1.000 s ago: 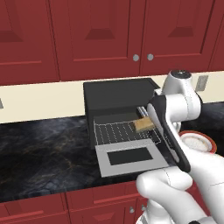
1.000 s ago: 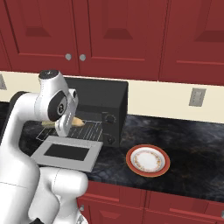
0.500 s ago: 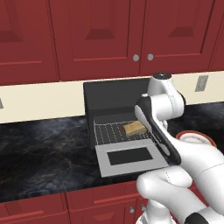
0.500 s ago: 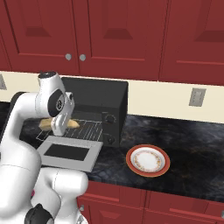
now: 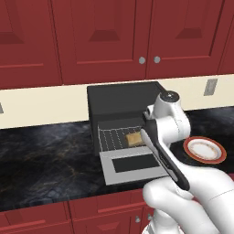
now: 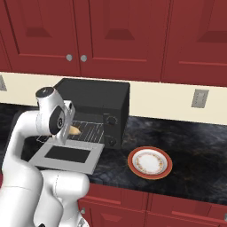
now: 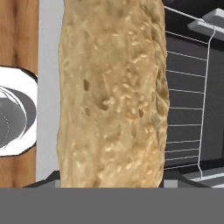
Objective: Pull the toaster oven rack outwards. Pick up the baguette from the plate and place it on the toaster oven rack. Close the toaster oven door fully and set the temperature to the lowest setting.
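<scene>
- Left base view: toaster oven door (image 5: 135, 165) folded down flat, toaster oven rack (image 5: 119, 138) drawn out above it.
- Jaws part-open, clamped on baguette (image 7: 111, 94), over rack's right side.

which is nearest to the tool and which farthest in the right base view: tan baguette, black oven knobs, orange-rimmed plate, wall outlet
1. The tan-golden baguette, at the tool over the silver wire rack.
2. The two round dark knobs on the black toaster oven, to its right.
3. The round white plate with orange-red rim, farther right on the counter.
4. The pale wall outlet, far right on the wall.
</scene>
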Motion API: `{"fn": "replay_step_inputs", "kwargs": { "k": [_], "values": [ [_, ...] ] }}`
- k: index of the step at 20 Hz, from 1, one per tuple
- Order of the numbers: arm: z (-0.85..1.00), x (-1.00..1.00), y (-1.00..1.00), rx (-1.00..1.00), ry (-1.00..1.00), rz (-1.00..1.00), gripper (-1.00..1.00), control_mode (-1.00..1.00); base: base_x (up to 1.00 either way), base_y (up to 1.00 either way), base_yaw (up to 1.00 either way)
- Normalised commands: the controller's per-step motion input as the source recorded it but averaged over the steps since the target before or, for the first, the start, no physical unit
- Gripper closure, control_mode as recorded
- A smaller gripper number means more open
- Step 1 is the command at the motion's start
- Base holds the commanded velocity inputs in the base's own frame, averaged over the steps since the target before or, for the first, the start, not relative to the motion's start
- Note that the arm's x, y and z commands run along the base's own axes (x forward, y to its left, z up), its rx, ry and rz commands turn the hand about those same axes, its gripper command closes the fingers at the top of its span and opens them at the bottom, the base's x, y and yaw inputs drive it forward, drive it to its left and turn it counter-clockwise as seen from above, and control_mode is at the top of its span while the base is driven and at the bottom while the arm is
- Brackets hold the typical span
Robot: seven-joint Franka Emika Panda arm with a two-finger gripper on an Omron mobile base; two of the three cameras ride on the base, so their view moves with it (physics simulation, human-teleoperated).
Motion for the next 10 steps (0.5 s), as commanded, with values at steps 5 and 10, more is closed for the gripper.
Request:
{"fn": "replay_step_inputs", "kwargs": {
  "k": [5,10],
  "values": [
    [-0.17,0.26,0.00,0.03,-0.04,0.00,1.00,-1.00,0.00,0.00,0.00],
    [-0.04,0.34,0.03,0.02,0.00,0.00,1.00,-1.00,0.00,0.00,0.00]
  ]
}}
